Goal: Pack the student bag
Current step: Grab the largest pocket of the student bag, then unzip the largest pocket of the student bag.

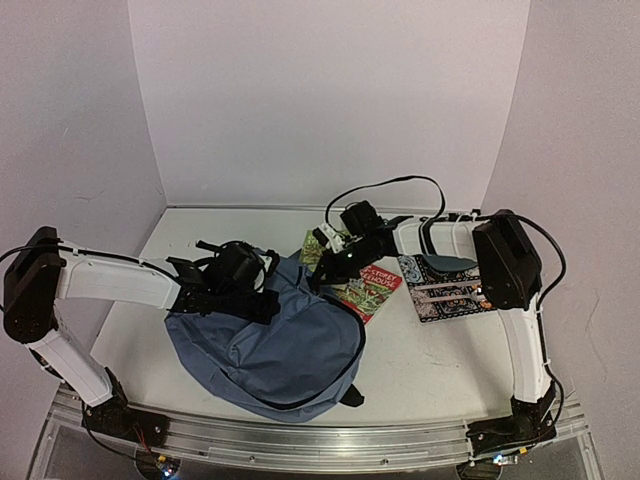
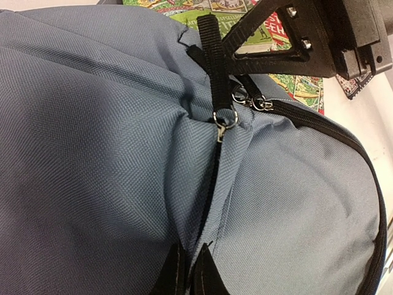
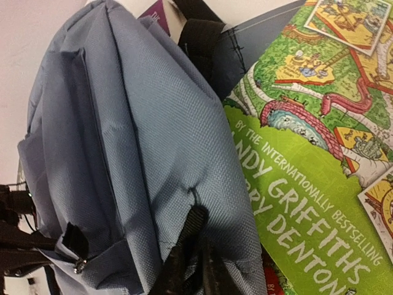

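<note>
Slate-blue twill — the student bag [image 1: 265, 345]; green, cartoon-illustrated cover — the book [image 3: 295, 203].

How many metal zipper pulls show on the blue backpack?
3, seen from the left wrist: one pull below the black strap, two side by side just right of it. Others may be hidden.

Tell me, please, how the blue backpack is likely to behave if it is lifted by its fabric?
The student bag would probably sag and fold: its cloth bunches into creases around the zipper pull. It lies slack and low on the table, so it is likely light for its size. Its coarse weave seems unlikely to slip.
</note>
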Robot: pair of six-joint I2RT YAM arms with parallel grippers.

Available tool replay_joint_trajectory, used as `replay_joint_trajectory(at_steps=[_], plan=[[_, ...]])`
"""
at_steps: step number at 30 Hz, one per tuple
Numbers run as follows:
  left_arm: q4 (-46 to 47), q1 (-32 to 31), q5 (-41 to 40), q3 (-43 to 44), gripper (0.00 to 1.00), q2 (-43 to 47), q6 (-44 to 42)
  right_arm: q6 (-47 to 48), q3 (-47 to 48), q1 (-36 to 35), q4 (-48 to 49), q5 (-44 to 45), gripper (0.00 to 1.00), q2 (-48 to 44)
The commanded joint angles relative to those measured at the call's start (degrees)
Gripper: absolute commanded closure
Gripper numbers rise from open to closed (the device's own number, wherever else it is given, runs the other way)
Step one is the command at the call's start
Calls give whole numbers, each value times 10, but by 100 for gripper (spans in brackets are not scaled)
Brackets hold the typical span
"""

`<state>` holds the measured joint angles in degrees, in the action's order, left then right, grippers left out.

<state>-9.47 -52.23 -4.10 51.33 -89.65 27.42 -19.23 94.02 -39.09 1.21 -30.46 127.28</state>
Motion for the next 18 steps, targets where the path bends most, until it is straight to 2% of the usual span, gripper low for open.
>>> replay_joint_trajectory(at_steps=[1,4,10,18], plan=[[-5,-2,-11,25,100,5,13,10,-11,-1,-11,2,96,-44],[-9,6,-20,26,100,4,21,13,-39,-1,-11,12,100,-76],[-16,23,-17,26,100,4,32,21,-95,-1,-11,24,100,-140],[-33,83,7,53,100,6,76,44,-163,-11,-11,-12,100,-202]])
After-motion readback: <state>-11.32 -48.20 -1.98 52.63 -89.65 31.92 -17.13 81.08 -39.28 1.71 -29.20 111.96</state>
